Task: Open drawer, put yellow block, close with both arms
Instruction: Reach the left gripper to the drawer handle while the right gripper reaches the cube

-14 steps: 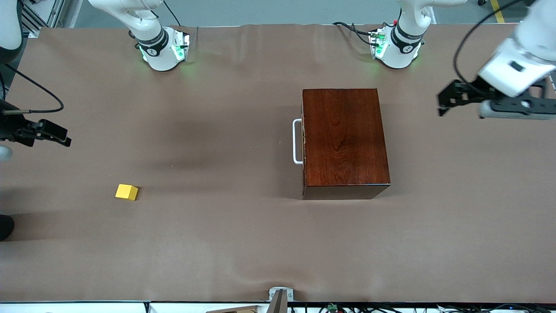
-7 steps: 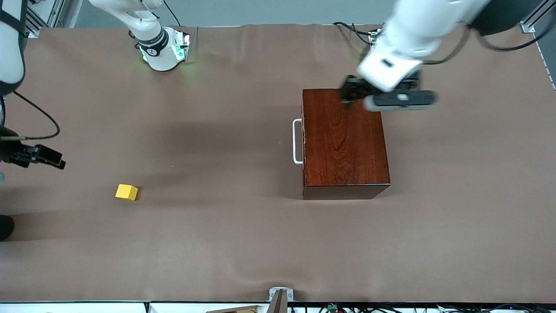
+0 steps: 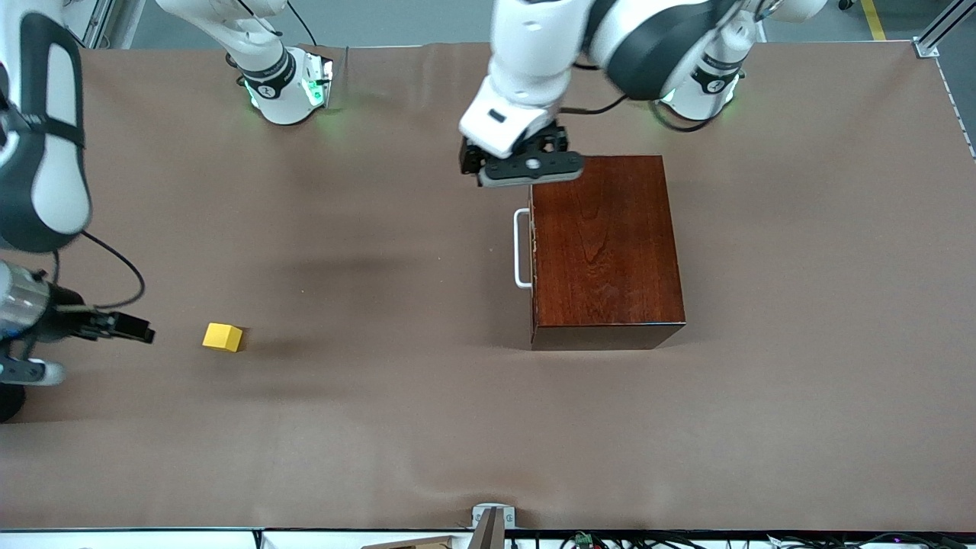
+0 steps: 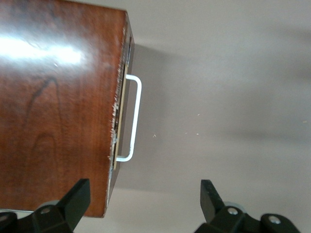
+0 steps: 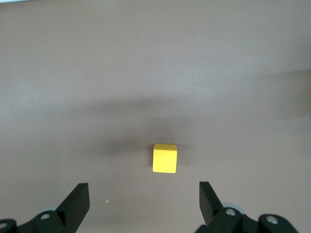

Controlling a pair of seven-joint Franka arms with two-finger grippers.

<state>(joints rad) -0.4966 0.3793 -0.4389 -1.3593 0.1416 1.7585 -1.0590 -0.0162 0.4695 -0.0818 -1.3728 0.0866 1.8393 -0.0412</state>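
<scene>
The left gripper (image 4: 142, 203), wide open, hangs over the shiny dark wooden box's (image 3: 602, 244) corner by the closed drawer's white bar handle (image 3: 520, 248). The right gripper (image 5: 144, 206), open too, hangs beside the small yellow block (image 3: 223, 336).

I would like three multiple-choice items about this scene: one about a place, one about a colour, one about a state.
1. Where does the yellow block lie?
A. on the table, toward the right arm's end
B. on top of the wooden box
C. between a gripper's fingers

2. What colour is the drawer's handle?
A. black
B. white
C. yellow

3. How is the drawer?
A. pulled fully out
B. half open
C. shut

Answers:
1 A: it sits alone on the brown table, beside the open right gripper.
2 B: the bar looks white in both views.
3 C: its front lies flush with the wooden box; the open left gripper hangs over its corner.
</scene>
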